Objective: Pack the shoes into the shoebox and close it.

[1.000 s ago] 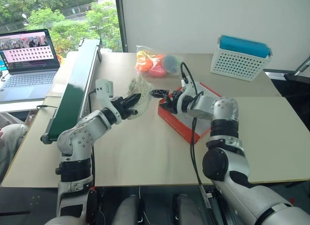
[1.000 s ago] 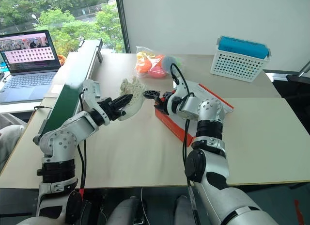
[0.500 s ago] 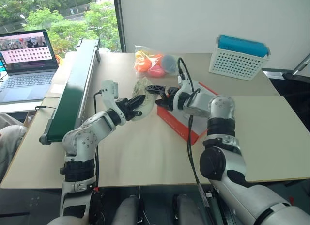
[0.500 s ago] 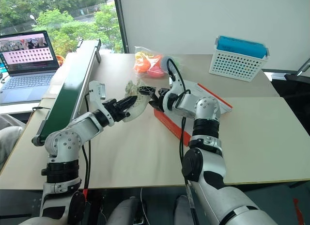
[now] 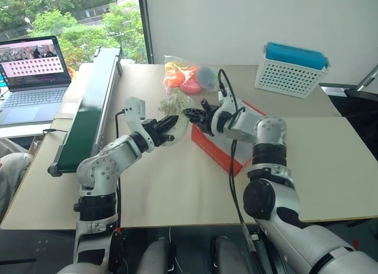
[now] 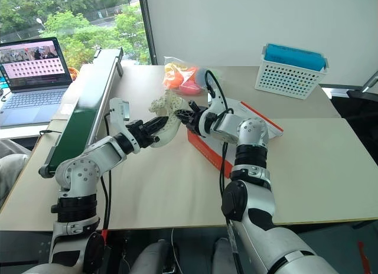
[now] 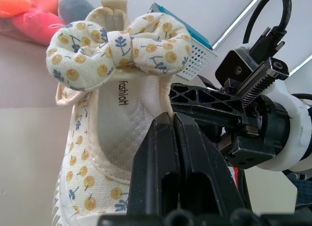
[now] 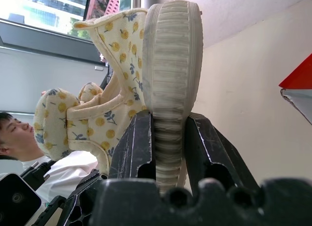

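Note:
One cream shoe (image 5: 175,103) with yellow flowers and a bow hangs in the air above the table, left of the red-orange shoebox (image 5: 220,149). My left gripper (image 5: 169,124) is shut on the shoe's inner rim (image 7: 146,102), its fingers (image 7: 161,138) pressed together. From the other side, my right gripper (image 5: 192,114) is clamped on the ribbed sole (image 8: 172,55), one finger (image 8: 136,138) on each side of it. The shoebox lies on the table under my right forearm, which hides part of it.
A bag of colourful toys (image 5: 186,77) lies behind the shoe. A white perforated basket (image 5: 291,75) with a blue item stands at the back right. A long green-topped conveyor (image 5: 90,105) runs along the left edge, with a laptop (image 5: 32,70) beyond it.
My right gripper's fingers went from wide open to shut on the shoe's sole. The left gripper kept hold of the shoe. The camera view shifted slightly.

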Controlling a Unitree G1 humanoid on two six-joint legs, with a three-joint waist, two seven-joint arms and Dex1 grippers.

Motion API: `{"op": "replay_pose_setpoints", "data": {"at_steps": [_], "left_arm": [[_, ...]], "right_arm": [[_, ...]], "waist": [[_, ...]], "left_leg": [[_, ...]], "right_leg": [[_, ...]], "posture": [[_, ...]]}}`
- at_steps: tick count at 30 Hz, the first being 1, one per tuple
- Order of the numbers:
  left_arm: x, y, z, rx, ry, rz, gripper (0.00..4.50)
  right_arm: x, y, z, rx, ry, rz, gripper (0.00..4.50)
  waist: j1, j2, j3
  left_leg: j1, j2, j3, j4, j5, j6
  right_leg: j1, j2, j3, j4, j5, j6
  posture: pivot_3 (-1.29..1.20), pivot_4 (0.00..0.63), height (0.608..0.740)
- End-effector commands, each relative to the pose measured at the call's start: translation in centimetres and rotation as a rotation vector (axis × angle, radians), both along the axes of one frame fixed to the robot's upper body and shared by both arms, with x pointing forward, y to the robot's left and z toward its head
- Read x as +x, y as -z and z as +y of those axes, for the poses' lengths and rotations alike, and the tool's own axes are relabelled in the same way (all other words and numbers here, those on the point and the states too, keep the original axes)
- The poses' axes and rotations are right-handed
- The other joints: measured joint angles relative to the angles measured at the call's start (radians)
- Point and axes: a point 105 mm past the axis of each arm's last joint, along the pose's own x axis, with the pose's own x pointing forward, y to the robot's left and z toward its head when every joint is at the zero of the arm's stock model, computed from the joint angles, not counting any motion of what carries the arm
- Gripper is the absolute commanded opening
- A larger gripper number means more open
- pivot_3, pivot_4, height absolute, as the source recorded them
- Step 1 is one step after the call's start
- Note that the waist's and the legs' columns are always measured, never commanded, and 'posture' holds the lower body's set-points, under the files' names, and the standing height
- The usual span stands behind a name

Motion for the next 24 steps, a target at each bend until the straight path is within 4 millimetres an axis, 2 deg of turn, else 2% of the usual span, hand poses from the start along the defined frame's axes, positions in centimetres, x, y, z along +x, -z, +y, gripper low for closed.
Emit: {"op": "replay_pose_setpoints", "data": {"at_steps": [1, 6, 7, 8, 11, 14, 18, 21, 24], "left_arm": [[-0.4, -0.5, -0.7, 0.085, 0.012, -0.061, 0.00], [-0.9, -0.4, -1.3, 0.137, 0.036, -0.114, 1.52], [-1.0, -0.4, -1.4, 0.147, 0.036, -0.124, 2.03], [-1.2, -0.4, -1.6, 0.150, 0.040, -0.132, 2.29], [-1.6, -0.7, -1.9, 0.147, 0.050, -0.158, 2.29], [-2.0, -1.2, -2.0, 0.124, 0.062, -0.174, 2.29], [-2.6, -1.4, -2.6, 0.078, 0.090, -0.167, 2.29], [-3.4, -1.1, -3.4, 0.110, 0.145, -0.192, 2.29], [-4.9, -0.2, -4.5, 0.201, 0.263, -0.236, 2.29]], "right_arm": [[0.4, -3.1, 0.0, 0.082, 0.040, -0.090, 0.49], [0.5, -3.6, -0.6, 0.092, 0.086, -0.114, 0.49], [0.6, -3.7, -1.0, 0.089, 0.110, -0.124, 0.49], [0.8, -3.9, -1.8, 0.073, 0.149, -0.144, 0.49], [1.6, -4.8, -4.9, 0.021, 0.272, -0.207, 0.49], [1.8, -7.4, -8.4, -0.020, 0.338, -0.298, 0.49], [0.9, -11.5, -12.1, -0.202, 0.350, -0.461, 0.49], [-0.4, -12.2, -11.7, -0.419, 0.218, -0.563, 0.49], [-1.6, -10.1, -10.6, -0.714, 0.005, -0.640, 0.49]], "waist": [[0.000, 0.000, 0.000], [0.001, 0.000, 0.000], [0.002, 0.000, 0.000], [0.003, 0.000, 0.000], [0.004, 0.001, 0.000], [0.018, 0.002, 0.002], [0.023, 0.005, 0.005], [0.017, 0.008, 0.007], [0.000, 0.008, 0.007]], "left_leg": [[0.000, 0.000, 0.000, 0.000, 0.000, 0.000], [0.000, 0.000, 0.000, 0.000, 0.000, 0.000], [0.000, 0.000, 0.000, 0.000, 0.000, 0.000], [0.000, 0.000, 0.000, -0.001, 0.000, 0.000], [0.000, 0.000, 0.000, -0.001, 0.000, 0.000], [0.000, -0.001, 0.000, 0.000, 0.000, 0.000], [-0.001, -0.001, 0.000, 0.000, 0.000, 0.000], [-0.002, 0.000, 0.001, -0.001, -0.001, 0.002], [-0.002, 0.000, 0.003, -0.001, -0.003, 0.005]], "right_leg": [[0.000, 0.000, 0.000, 0.000, 0.000, 0.000], [0.000, 0.000, 0.000, 0.000, 0.000, 0.000], [0.000, 0.000, 0.000, 0.000, 0.000, 0.000], [0.000, 0.000, 0.000, 0.000, 0.000, 0.000], [0.000, 0.000, 0.000, 0.000, 0.000, 0.000], [-0.001, -0.001, 0.000, -0.002, 0.000, 0.000], [-0.001, -0.001, 0.000, -0.003, 0.000, 0.000], [-0.002, -0.001, 0.001, -0.004, 0.000, 0.000], [-0.002, 0.000, 0.002, -0.004, 0.000, 0.000]], "posture": [[0.00, 0.150, 0.699], [0.00, 0.150, 0.699], [0.00, 0.150, 0.699], [0.00, 0.150, 0.699], [0.00, 0.150, 0.699], [0.00, 0.150, 0.699], [0.00, 0.150, 0.699], [0.00, 0.150, 0.699], [0.00, 0.150, 0.699]]}}
